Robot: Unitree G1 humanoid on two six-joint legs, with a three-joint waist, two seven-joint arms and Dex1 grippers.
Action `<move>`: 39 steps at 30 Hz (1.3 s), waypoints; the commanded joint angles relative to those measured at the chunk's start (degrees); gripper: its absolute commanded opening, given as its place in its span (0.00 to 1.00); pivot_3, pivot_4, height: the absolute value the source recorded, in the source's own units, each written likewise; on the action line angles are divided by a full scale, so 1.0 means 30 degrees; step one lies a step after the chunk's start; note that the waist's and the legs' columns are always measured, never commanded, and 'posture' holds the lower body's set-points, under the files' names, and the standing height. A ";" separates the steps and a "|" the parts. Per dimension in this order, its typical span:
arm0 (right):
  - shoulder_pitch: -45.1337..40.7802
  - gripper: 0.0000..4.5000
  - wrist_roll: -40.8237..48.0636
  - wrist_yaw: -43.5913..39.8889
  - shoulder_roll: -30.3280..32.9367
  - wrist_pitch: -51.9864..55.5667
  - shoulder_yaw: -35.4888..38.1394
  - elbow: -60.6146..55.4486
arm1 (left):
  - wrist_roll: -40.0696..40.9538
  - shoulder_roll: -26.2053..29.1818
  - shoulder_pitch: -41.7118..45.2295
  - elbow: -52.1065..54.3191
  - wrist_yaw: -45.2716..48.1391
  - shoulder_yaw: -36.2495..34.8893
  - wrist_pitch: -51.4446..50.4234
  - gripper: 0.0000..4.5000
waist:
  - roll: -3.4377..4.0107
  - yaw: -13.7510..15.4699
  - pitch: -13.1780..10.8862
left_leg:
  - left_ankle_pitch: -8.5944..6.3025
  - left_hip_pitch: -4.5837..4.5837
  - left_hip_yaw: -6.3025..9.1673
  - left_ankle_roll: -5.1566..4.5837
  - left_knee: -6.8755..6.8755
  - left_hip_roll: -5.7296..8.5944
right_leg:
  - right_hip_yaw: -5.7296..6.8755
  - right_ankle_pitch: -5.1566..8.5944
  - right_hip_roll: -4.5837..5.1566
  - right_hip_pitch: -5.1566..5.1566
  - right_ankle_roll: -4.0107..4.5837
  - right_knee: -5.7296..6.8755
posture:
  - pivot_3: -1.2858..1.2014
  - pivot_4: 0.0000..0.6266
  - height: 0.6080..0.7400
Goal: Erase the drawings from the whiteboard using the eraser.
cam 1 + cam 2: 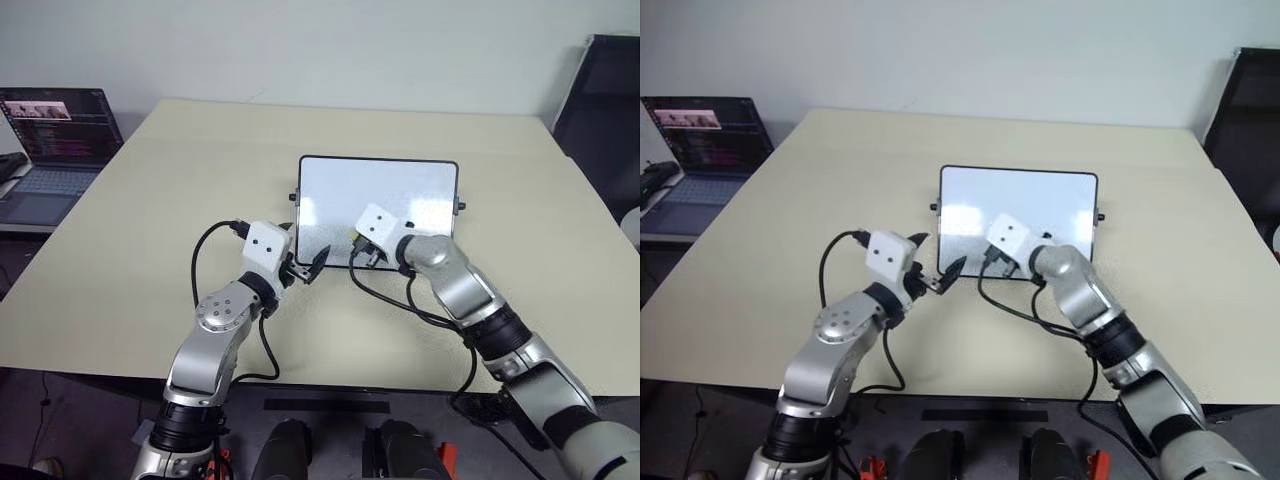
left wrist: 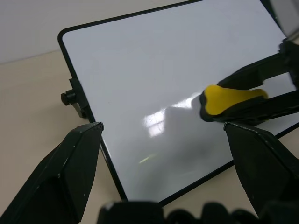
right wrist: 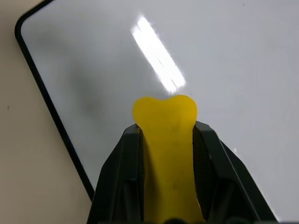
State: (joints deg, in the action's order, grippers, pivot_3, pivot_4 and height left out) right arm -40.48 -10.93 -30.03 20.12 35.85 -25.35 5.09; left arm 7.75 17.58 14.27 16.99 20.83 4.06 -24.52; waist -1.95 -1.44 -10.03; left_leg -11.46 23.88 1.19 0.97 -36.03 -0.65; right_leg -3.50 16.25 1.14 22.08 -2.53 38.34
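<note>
The whiteboard (image 1: 400, 195) stands propped at a tilt on the counter (image 1: 150, 250), its long axis running left to right, its surface blank. The right claw (image 3: 166, 135) pinches the yellow eraser (image 3: 166, 140) over the board's near part. The eraser's long axis follows the claw's fingers, its free end pointing forward and left. The left claw (image 1: 305, 268) stands spread at the board's near left corner, holding nothing.
</note>
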 commanded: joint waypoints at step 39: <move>0.2777 0.24 -0.1344 -0.1338 0.3266 0.0981 0.0810 -0.1902 | 0.0047 -0.0157 0.1221 -0.0694 0.0421 0.0037 0.0788 1.00 | 0.0003 0.0032 -0.0003 | -0.0005 0.0014 0.0003 0.0004 0.0052 -0.0006 | 0.0036 -0.0039 0.0006 -0.0037 -0.0012 -0.0159 | 0.52 0.24 1.00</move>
State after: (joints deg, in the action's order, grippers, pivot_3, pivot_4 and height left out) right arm -33.30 -13.38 -34.77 28.12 36.13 -24.90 -3.18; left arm 7.79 17.44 16.87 14.48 21.96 4.34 -23.39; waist -1.94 -1.35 -10.04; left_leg -11.48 23.92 1.20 0.99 -35.88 -0.66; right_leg -3.39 16.13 1.16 21.97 -2.57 37.86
